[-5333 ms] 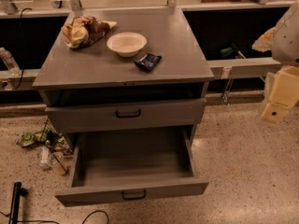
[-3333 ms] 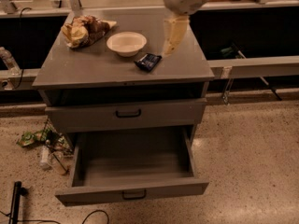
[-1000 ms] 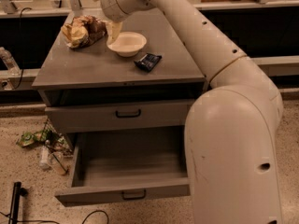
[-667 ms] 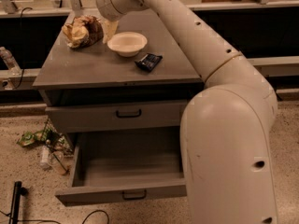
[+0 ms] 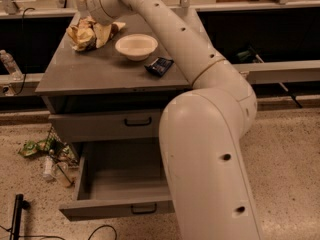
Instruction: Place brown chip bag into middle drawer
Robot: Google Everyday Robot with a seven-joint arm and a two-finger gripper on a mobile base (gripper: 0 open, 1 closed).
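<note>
The brown chip bag (image 5: 80, 34) lies crumpled at the back left corner of the grey cabinet top (image 5: 100, 71). My gripper (image 5: 100, 30) is low over the bag, at the end of the arm that reaches across from the right. I cannot tell if it touches the bag. The middle drawer (image 5: 117, 181) is pulled open below, with its grey tray empty and its black handle (image 5: 143, 210) at the front. My arm's big white body hides the drawer's right part.
A white bowl (image 5: 136, 46) and a small black-and-blue snack packet (image 5: 159, 66) sit on the cabinet top right of the bag. A shut drawer front with a black handle (image 5: 137, 121) is above the open drawer. Litter (image 5: 45, 154) lies on the floor at the left.
My arm has swung in from the right over the cabinet. In the last second the gripper has moved left from beside the bowl to over the chip bag. The objects have not moved.
</note>
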